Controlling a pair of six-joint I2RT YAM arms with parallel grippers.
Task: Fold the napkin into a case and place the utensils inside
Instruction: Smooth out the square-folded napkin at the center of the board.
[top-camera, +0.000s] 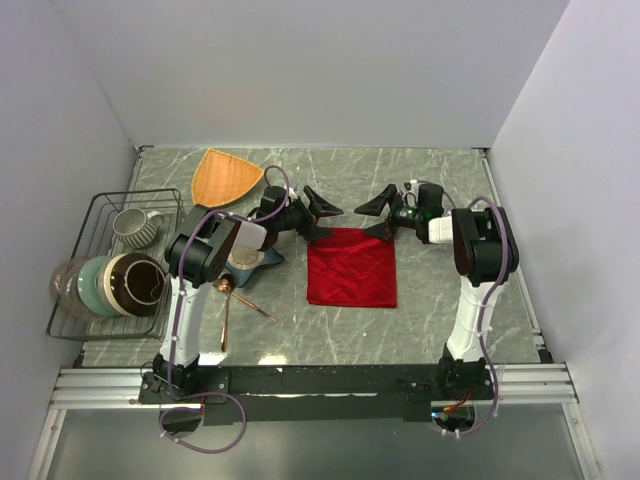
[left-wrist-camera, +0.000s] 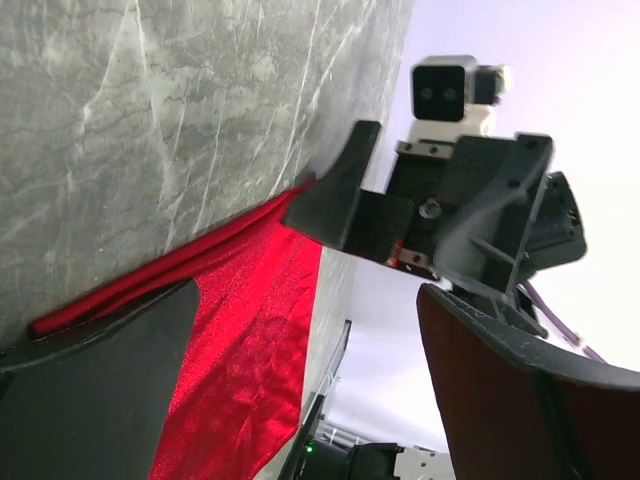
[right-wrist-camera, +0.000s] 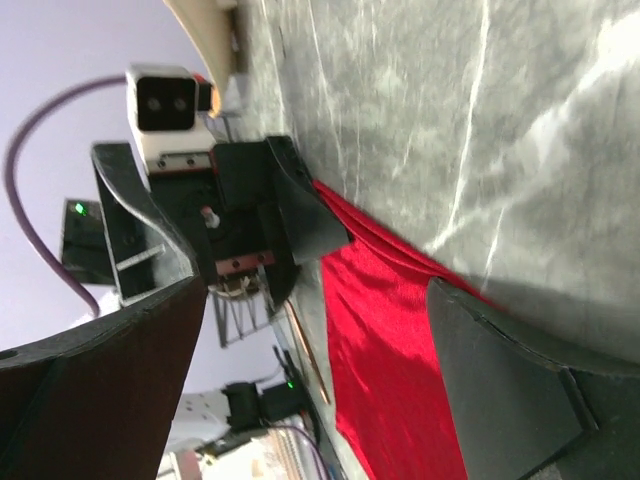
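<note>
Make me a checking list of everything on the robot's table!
Surface: grey marble-look tabletop, no spills seen.
Job's things: bright red cloth napkin flat, centre; thin copper utensils left of it, apart.
Clutter: orange triangular plate; black wire rack holding a mug and bowls; blue star-shaped dish, partly hidden.
Grippers: left gripper and right gripper open at napkin's far corners.
Cables: purple cables loop along both arms.
Surroundings: plain white walls.

glossy red cloth napkin (top-camera: 351, 268) on smooth marbled table (top-camera: 440, 180)

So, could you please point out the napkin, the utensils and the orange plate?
napkin (top-camera: 351, 268): top view, middle of the cloth.
utensils (top-camera: 225, 318): top view, on a handle.
orange plate (top-camera: 226, 176): top view, its centre.
</note>
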